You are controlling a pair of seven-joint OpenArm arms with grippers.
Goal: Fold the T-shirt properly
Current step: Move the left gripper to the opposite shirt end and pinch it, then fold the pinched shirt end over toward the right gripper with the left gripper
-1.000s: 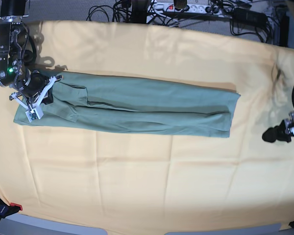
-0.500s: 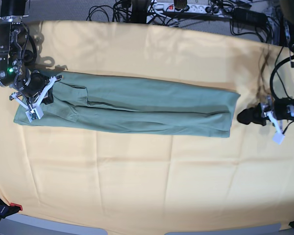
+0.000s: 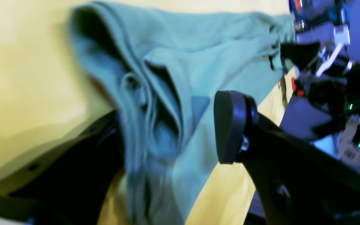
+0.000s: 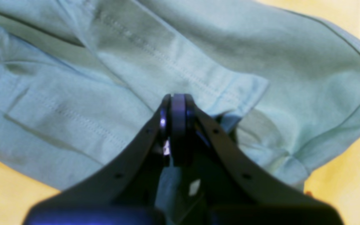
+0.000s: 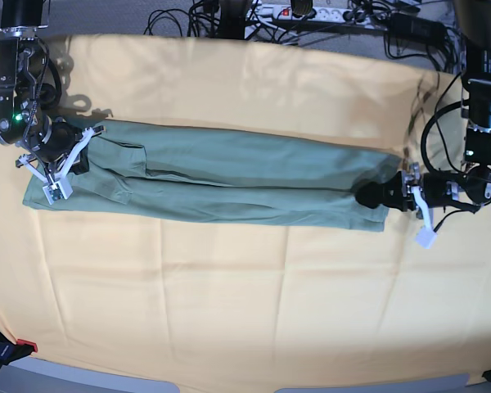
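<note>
**A:** Where is the T-shirt (image 5: 221, 184) lying right now?

**B:** It is lying as a long narrow strip across the far half of the yellow cloth (image 5: 245, 303), its long axis running from the cloth's left edge toward the right edge in the base view. It looks already folded lengthwise, so I am judging that the crosswise fold is what remains.

**A:** And the arms?

**B:** Each one is sitting at one end of the strip. The right gripper (image 5: 56, 164) is pressing on the end near the cloth's left edge with its jaws fully together; its wrist view is showing the tips meeting over a hemmed sleeve, and a bit of fabric may be pinched there, though I cannot be sure.

**A:** The other one?

**B:** The left gripper (image 5: 375, 195) is reaching into the opposite end with its jaws part open. In its wrist view the layered end of the shirt is lying between the two fingers (image 3: 230, 125), with nothing clamped.

**A:** So which arm is deciding the next move?

**B:** Probably the left: the fabric is lying straight ahead of it, along its reach.
</note>
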